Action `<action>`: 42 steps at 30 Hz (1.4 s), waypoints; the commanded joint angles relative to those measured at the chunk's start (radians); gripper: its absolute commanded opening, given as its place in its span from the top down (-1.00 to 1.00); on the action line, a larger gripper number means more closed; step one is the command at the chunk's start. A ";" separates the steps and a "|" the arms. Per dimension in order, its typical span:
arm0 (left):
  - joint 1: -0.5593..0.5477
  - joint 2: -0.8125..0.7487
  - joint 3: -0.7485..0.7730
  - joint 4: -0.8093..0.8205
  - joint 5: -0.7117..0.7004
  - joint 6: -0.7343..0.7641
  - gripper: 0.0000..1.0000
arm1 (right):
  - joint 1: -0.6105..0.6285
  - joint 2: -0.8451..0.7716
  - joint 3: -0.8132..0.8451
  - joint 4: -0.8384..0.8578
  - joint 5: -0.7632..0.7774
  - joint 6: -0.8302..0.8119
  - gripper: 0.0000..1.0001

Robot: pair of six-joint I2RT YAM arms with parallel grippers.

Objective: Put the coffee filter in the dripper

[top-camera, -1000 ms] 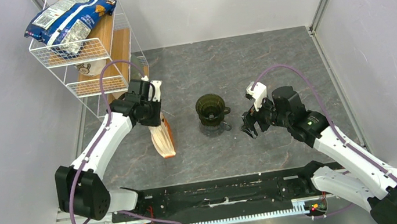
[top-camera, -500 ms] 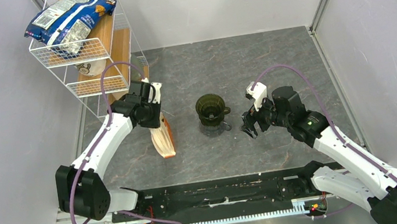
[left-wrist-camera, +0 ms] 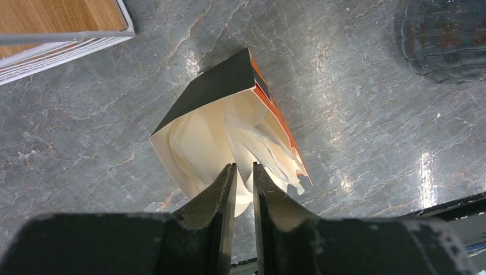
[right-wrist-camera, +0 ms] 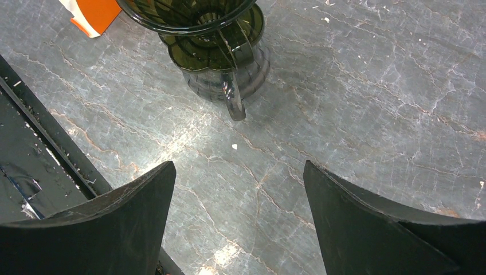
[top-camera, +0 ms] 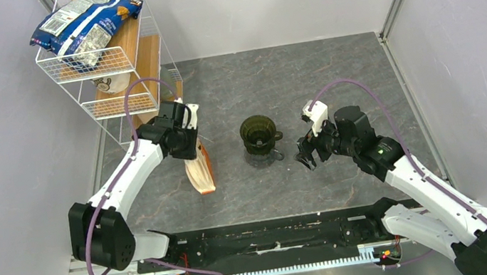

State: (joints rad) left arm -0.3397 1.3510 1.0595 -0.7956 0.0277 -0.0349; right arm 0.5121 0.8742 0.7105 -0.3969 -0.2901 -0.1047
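The left gripper [left-wrist-camera: 245, 169] has its fingers [left-wrist-camera: 220, 197] drawn almost together, with only a narrow slit between them. Their tips sit at the white filters [left-wrist-camera: 209, 140] that fan out of the open mouth of the packet [left-wrist-camera: 215, 86]. Whether any sheet is pinched between them cannot be told. The packet stands tilted on the table [right-wrist-camera: 372, 86], to the left of the dripper [top-camera: 258, 133] and a little nearer the arm bases, with its orange edge turned toward the dripper. No filter is in the dripper, whose cone is bare inside. The dripper sits on a glass cup [right-wrist-camera: 255, 69], and the cup's handle points toward the right gripper [right-wrist-camera: 238, 169]. That gripper is near the dripper's right side, spread wide and holding nothing, with bare table between its fingers. A wire rack [top-camera: 107, 56] stands far to the left of the dripper and farther back, and a blue bag [top-camera: 84, 19] lies on its top shelf. Against the frames of a second ago very little differs. The left wrist has shifted only slightly over the packet and its cable loop has moved a touch. The slit between the left fingers looks the same. The packet, the dripper, the cup and the right arm are where they were.
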 commanded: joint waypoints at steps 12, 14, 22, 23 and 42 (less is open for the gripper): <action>0.002 0.029 0.003 0.024 0.006 -0.011 0.58 | -0.003 -0.039 0.033 0.013 0.008 -0.007 -0.80; 0.001 0.027 0.013 0.018 0.008 -0.011 0.68 | -0.003 -0.040 0.036 0.013 0.007 -0.007 -0.80; 0.003 -0.051 0.093 -0.111 0.046 -0.012 0.95 | -0.003 -0.035 0.076 0.011 -0.029 0.018 -0.79; 0.003 -0.062 0.101 -0.126 0.059 -0.010 0.96 | -0.003 -0.035 0.083 0.012 -0.037 0.025 -0.79; 0.016 -0.260 0.397 -0.368 0.213 -0.026 0.95 | 0.030 0.071 0.329 0.017 0.031 0.233 -0.72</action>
State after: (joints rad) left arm -0.3283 1.1133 1.3628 -1.1297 0.1783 -0.0402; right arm 0.5282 0.9215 0.9657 -0.4141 -0.2970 0.0727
